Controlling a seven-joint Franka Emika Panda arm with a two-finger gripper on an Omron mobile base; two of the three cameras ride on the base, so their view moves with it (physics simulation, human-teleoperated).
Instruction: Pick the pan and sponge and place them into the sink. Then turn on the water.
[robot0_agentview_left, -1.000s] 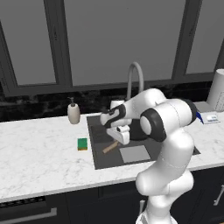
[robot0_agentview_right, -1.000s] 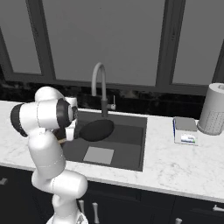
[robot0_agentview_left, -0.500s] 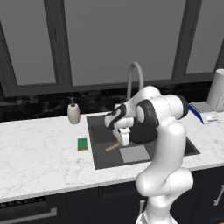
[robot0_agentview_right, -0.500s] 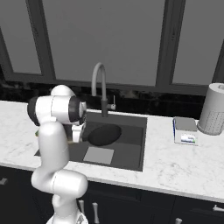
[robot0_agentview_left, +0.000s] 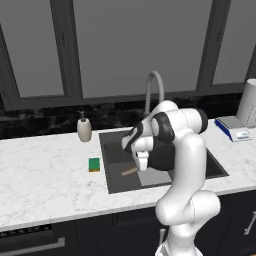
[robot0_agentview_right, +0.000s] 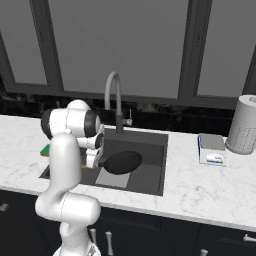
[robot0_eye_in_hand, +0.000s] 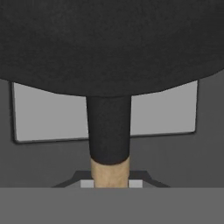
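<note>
My gripper (robot0_agentview_left: 141, 163) is shut on the light-brown wooden handle of the black pan (robot0_agentview_right: 122, 161) and holds it low inside the sink (robot0_agentview_right: 152, 172). From the left base view the arm hides most of the pan, and the handle end (robot0_agentview_left: 130, 171) pokes out below the hand. The hand view looks along the handle (robot0_eye_in_hand: 110, 173) to the pan's dark body (robot0_eye_in_hand: 109, 43), with the basin's pale square patch (robot0_eye_in_hand: 43, 113) behind it. I cannot tell whether the pan touches the basin floor. The green sponge (robot0_agentview_left: 94, 164) lies on the marble counter left of the sink (robot0_agentview_left: 111, 150). No water runs from the arched faucet (robot0_agentview_left: 155, 87).
A beige soap dispenser (robot0_agentview_left: 84, 130) stands behind the sponge near the sink's back left corner. On the counter right of the sink are a flat blue-and-white box (robot0_agentview_right: 211, 149) and a grey paper-towel roll (robot0_agentview_right: 243, 125). Dark windows back the counter.
The arm has swung and lowered, carrying the pan down from over the sink's back toward the basin floor. The sponge has stayed in place.
</note>
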